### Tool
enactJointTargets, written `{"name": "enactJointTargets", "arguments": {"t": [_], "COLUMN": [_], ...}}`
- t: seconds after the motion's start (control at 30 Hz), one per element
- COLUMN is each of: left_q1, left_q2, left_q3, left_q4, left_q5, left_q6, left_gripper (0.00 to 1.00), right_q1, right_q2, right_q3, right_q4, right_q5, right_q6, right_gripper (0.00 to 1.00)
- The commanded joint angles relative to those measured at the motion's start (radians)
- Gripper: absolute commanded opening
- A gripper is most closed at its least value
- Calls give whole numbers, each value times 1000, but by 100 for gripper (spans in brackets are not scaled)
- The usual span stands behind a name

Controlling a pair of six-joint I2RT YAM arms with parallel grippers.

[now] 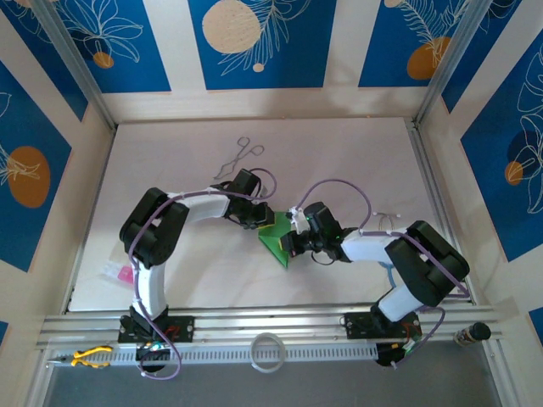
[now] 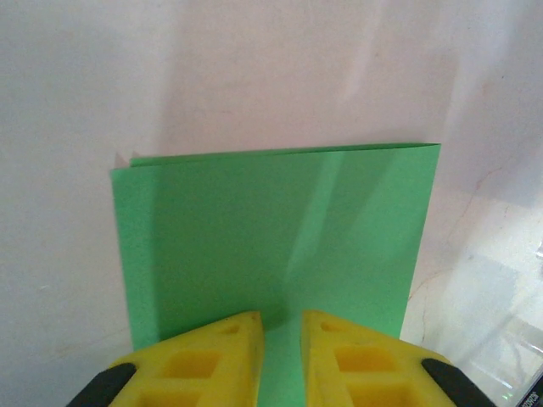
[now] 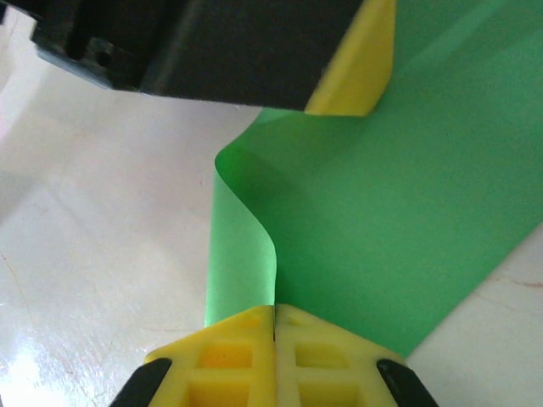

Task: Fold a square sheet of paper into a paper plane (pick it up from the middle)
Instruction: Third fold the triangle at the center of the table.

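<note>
Position: the square sheet of paper (image 1: 273,243) lies mid-table (image 1: 339,153), between the two grippers, touching both.

Left wrist view: the sheet is seen doubled over, with the edges of two layers slightly offset along its far side, crosswise to the fingers. It extends forward from the left gripper (image 2: 282,360). The yellow fingers (image 2: 229,356) are set slightly apart over the near edge, with green visible in the narrow gap. Whether they press the sheet down cannot be told.

Right wrist view: the fingers of the right gripper (image 3: 273,343) are pressed together and one edge of the sheet is pinched between them. From the pinch the paper rises in a smooth, uncreased curl, and its far part reaches one finger (image 3: 365,76) of the left gripper.

Material: thin, plain, bright green, matt; bends readily and holds no crease until pressed. Table surface white, faintly glossy.

Judgement: the next fold depends on the right gripper, since the free edge is held there; the left is judged to serve as anchor. Edge alignment is needed before flattening.
</note>
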Motion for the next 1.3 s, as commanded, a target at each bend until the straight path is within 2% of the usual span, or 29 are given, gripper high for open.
{"name": "enactJointTargets", "arguments": {"t": [0.0,1.27], "left_q1": [6,7], "left_q2": [-8,-16], "left_q3": [-24,-25], "left_q4": [-47,-47], "left_q5": [-29,-29], "left_q6": [13,12], "left_gripper": [22,24], "right_q1": [-8,-17], "right_q2": [14,90], "right_q3": [28,118], "right_q4": [-43,-159], "right_q5": [-54,-19], "right_q6": [11,-20], "right_gripper": [0,1]}}
